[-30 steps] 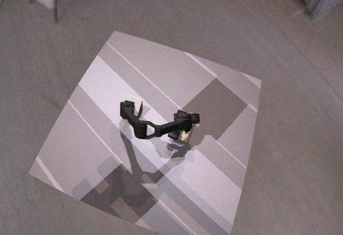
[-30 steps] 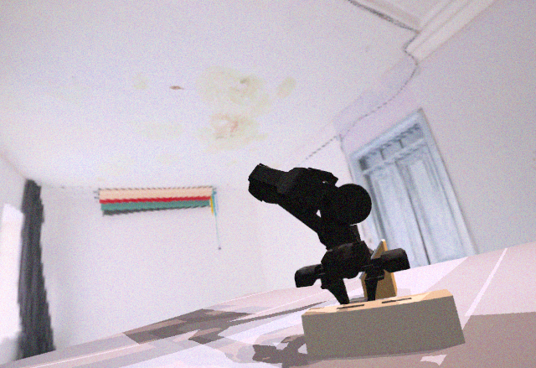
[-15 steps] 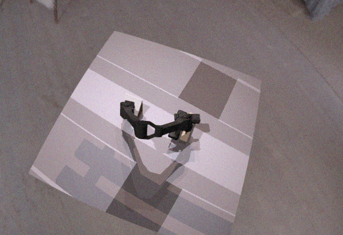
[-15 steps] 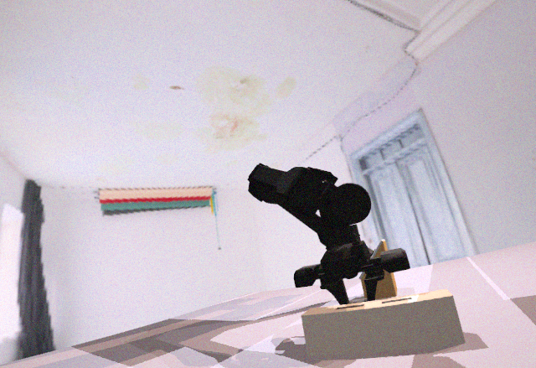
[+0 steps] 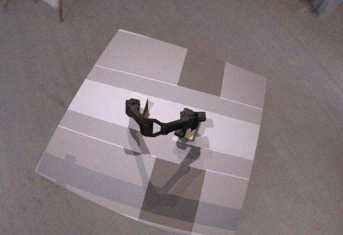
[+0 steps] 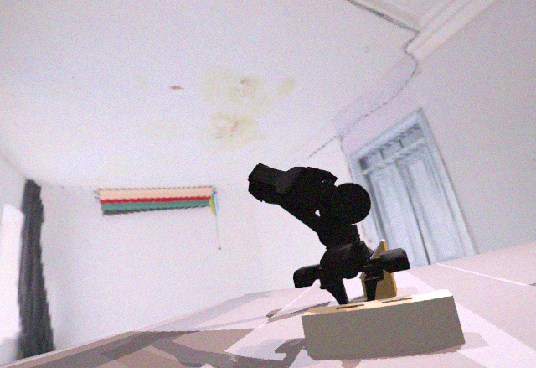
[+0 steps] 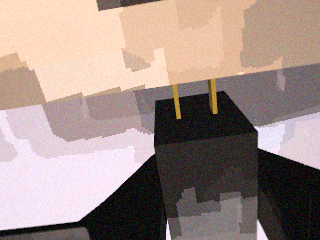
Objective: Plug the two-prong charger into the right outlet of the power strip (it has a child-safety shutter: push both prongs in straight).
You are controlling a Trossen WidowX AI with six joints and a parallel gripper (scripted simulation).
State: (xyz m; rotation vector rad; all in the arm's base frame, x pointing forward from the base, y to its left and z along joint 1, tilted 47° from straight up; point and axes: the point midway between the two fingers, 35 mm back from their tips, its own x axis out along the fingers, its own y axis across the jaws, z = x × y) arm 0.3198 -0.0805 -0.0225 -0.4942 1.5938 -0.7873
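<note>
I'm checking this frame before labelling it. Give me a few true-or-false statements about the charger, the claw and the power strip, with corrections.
1. The claw is shut on the dark boxy two-prong charger. True.
2. The charger's prongs are silver. False: they are yellow-gold.
3. The beige block-shaped power strip lies flat on the table with slots on its top face. True.
4. The claw hangs open with nothing in it. False: it grips the charger.

The black charger [image 7: 205,150] pointed two brass prongs [image 7: 176,101] at the beige power strip [image 6: 380,323], their tips reaching its face.
</note>
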